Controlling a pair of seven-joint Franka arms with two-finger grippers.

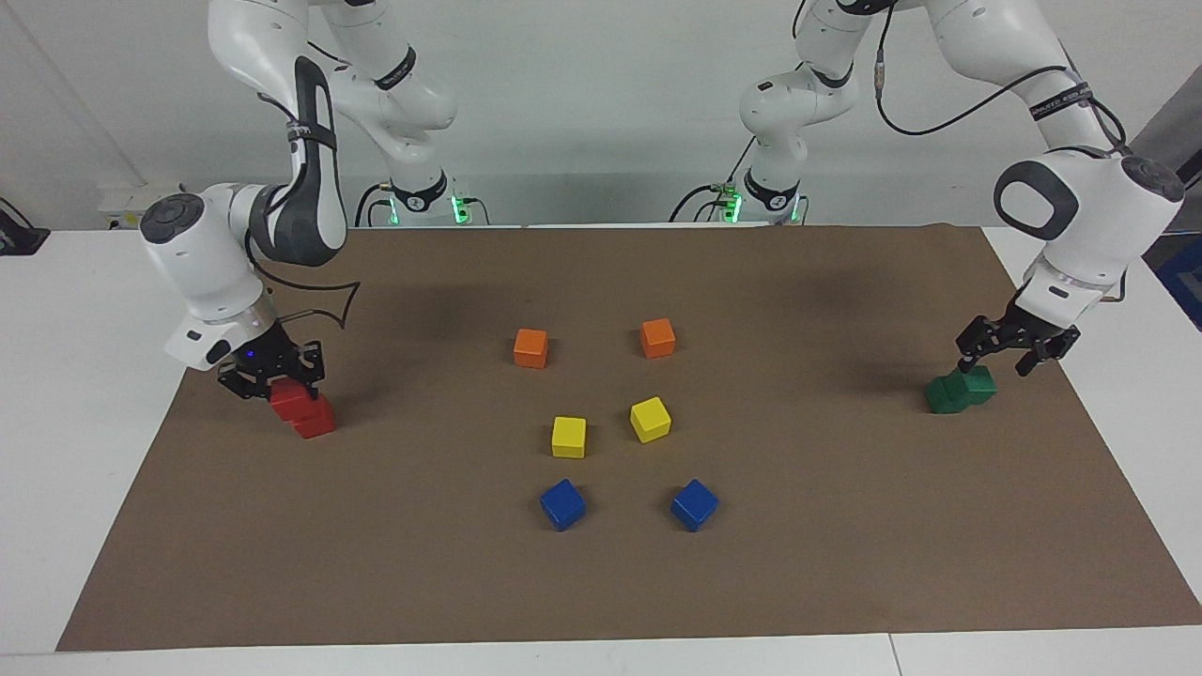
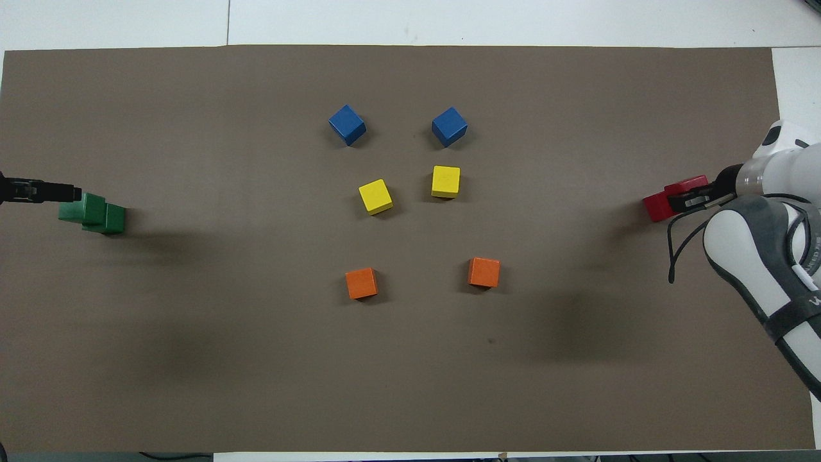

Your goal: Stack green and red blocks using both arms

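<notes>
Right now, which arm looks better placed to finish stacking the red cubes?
The right arm. Its right gripper is shut on the upper red cube, held just above the lower red cube. The left gripper hangs open above the green cubes at the table's other end.

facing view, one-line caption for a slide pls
Left gripper open above two stacked dark green cubes; right gripper shut on the upper of two bright red cubes.

We see only the left gripper's (image 2: 38, 191) tip in the overhead view; the frame edge cuts off its arm. The right gripper (image 1: 272, 380) covers part of the upper red block (image 1: 293, 399).
</notes>
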